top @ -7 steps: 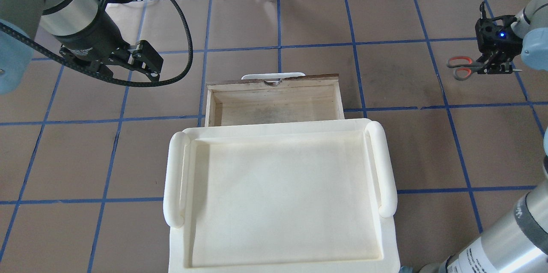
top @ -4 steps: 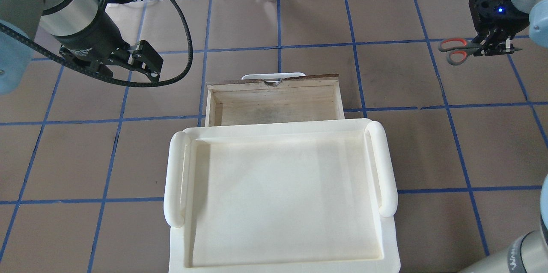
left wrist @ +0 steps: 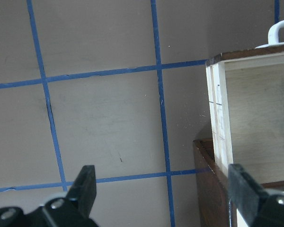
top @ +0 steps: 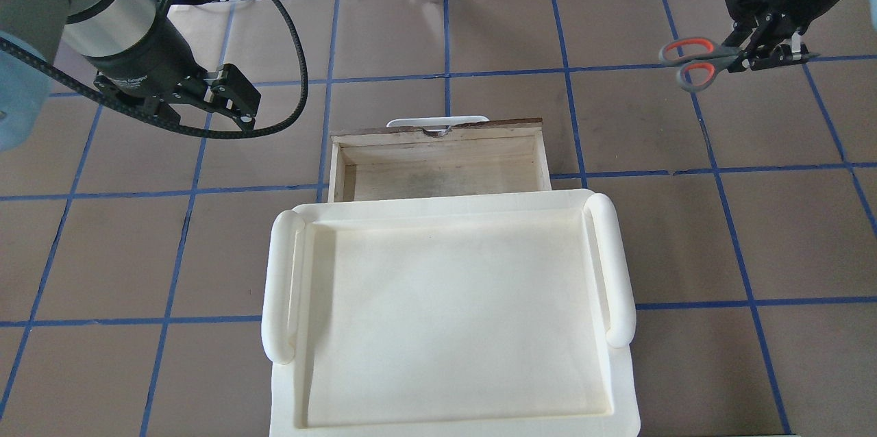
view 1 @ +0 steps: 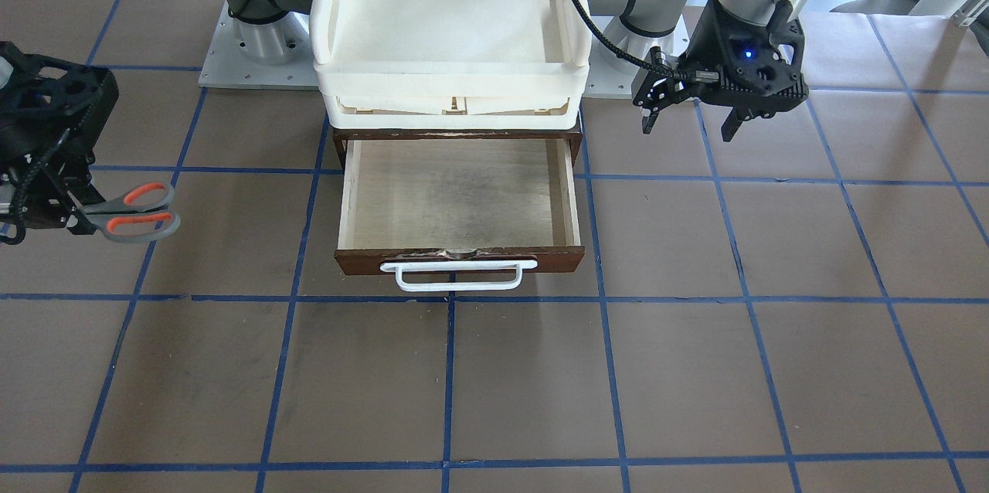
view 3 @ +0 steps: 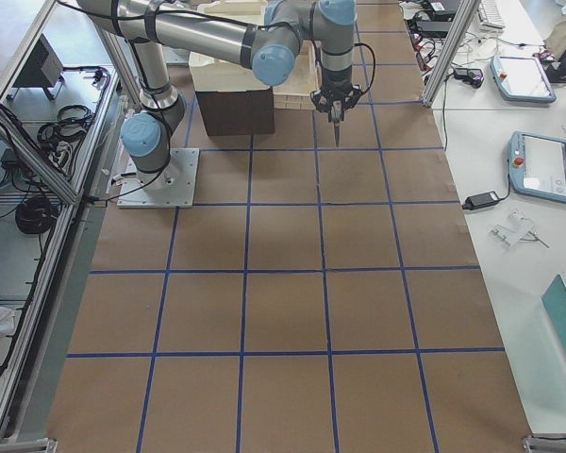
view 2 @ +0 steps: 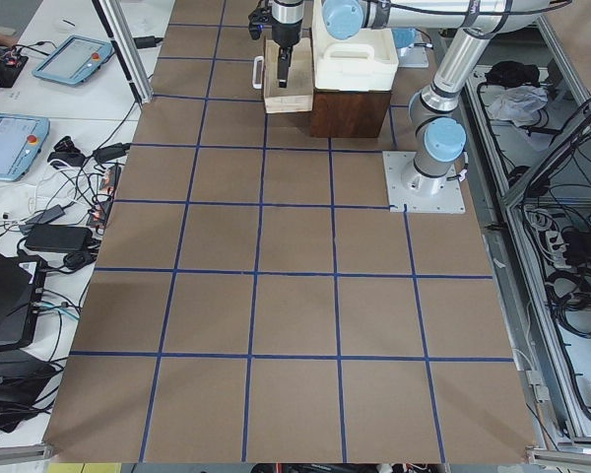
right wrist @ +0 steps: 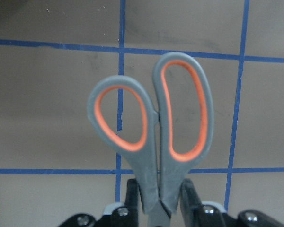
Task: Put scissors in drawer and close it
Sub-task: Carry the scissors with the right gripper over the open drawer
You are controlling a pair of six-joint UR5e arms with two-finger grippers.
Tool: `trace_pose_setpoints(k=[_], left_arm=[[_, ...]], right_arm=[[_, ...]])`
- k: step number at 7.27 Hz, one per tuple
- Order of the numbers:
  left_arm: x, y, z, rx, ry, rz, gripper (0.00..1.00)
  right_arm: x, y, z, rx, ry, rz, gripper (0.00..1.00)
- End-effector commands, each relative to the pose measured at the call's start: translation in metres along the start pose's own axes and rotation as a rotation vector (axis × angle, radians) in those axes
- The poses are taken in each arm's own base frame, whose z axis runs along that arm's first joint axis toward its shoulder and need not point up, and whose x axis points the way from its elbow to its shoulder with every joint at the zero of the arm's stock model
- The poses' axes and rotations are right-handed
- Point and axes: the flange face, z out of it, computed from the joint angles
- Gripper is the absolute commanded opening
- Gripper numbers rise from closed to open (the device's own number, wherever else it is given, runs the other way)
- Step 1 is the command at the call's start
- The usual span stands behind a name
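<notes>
The scissors (top: 695, 62), grey handles with orange-red lining, hang in my right gripper (top: 762, 57), which is shut on the blades, above the table at the far right. The handles point toward the drawer. They also show in the front view (view 1: 136, 212) and the right wrist view (right wrist: 154, 127). The dark brown drawer (top: 438, 129) stands open with its pale plywood inside bare and its white bar handle (view 1: 458, 275) on the far side. My left gripper (top: 236, 100) is open and empty, hovering left of the drawer; its fingers (left wrist: 85, 184) frame the drawer's left corner (left wrist: 217, 113).
A cream-white plastic tray (top: 277, 286) sits on top of the brown cabinet, over the drawer's rear part. Blue tape lines grid the brown table. Cables and devices lie beyond the far edge.
My right gripper has lifted the scissors off the table and carried them farther away and leftward, toward the middle. The left arm and the drawer have not moved.
</notes>
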Motion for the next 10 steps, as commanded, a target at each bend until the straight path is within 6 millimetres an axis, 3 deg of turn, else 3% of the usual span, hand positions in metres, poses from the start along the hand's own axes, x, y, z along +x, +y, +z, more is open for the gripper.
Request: trace_pose_setpoints(k=[1, 3, 5, 6, 8, 10], left_arm=[[-0.001, 0.0, 0.0, 0.0, 0.0, -0.001, 1.0], [-0.001, 0.0, 0.0, 0.0, 0.0, -0.001, 1.0], [0.0, 0.0, 0.0, 0.0, 0.0, 0.0, 1.0], [0.0, 0.0, 0.0, 0.0, 0.0, 0.0, 1.0], [-0.001, 0.0, 0.0, 0.0, 0.0, -0.001, 1.0], [-0.001, 0.0, 0.0, 0.0, 0.0, -0.001, 1.0]], right_arm=[[-0.019, -0.088, -0.02, 0.016, 0.0, -0.021, 0.03], [-0.034, -0.167, -0.021, 0.036, 0.002, -0.005, 0.03], [-0.049, -0.235, -0.008, 0.054, -0.017, -0.072, 0.04], [-0.052, -0.264, 0.006, 0.057, -0.031, -0.101, 0.04], [-0.053, -0.328, 0.053, 0.063, -0.044, -0.13, 0.05], [-0.051, -0.354, 0.092, 0.058, -0.071, -0.134, 0.05]])
